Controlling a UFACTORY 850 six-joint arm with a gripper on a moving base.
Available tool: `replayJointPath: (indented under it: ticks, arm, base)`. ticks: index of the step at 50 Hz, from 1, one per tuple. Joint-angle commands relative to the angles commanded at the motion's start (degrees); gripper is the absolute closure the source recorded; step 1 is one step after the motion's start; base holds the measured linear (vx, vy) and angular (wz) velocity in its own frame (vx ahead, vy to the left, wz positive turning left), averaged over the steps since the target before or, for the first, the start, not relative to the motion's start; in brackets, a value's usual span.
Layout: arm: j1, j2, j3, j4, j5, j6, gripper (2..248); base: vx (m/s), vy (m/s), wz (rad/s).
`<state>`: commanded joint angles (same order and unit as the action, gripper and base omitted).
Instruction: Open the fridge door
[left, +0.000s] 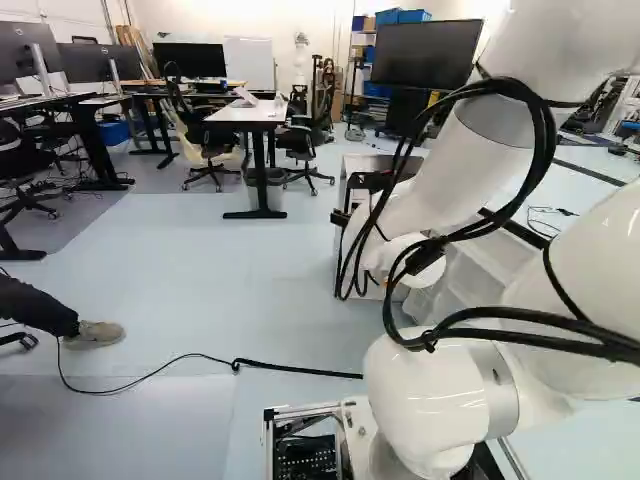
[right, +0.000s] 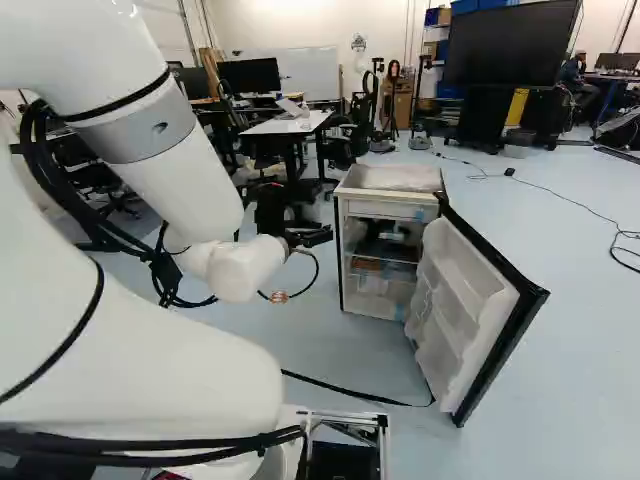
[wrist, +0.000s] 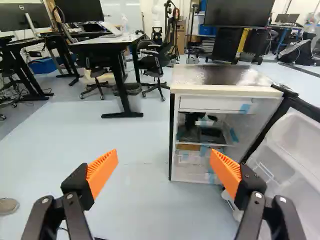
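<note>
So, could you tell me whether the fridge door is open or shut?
Open: the door stands swung out, exposing the shelves.

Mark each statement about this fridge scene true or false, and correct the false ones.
1. The small, boxy white fridge has its black-edged door wide open. True.
2. The black two-fingered gripper is shut on the door. False: its orange pads stand apart, gripping nothing.
3. Dark items lie on a shelf inside the fridge. True.
4. The large, flat black screen stands between the gripper and the fridge. False: it stands beyond the fridge.
</note>
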<state>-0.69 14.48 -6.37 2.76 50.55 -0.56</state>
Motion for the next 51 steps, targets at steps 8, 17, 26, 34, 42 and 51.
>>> replayJointPath:
  ticks: [8, 17, 26, 34, 42, 51]
  arm:
    - [0.33, 0.73, 0.66, -1.33, -0.27, 0.27, 3]
    - [0.57, 1.26, 1.13, -2.29, -0.46, 0.46, 3]
    - [0.68, 1.5, 1.35, -2.73, -0.55, 0.55, 3]
    - [0.69, 1.52, 1.37, -2.76, -0.55, 0.56, 3]
    - [0.69, 1.52, 1.37, -2.76, -0.55, 0.56, 3]
    - [0.69, 1.52, 1.37, -2.76, -0.55, 0.56, 3]
  base:
    - [0.0, 0.0, 0.0]
    - [0.0, 0.0, 0.0]
    - [0.0, 0.0, 0.0]
    - [0.0, 0.0, 0.0]
    - [0.0, 0.0, 0.0]
    - [0.0, 0.0, 0.0]
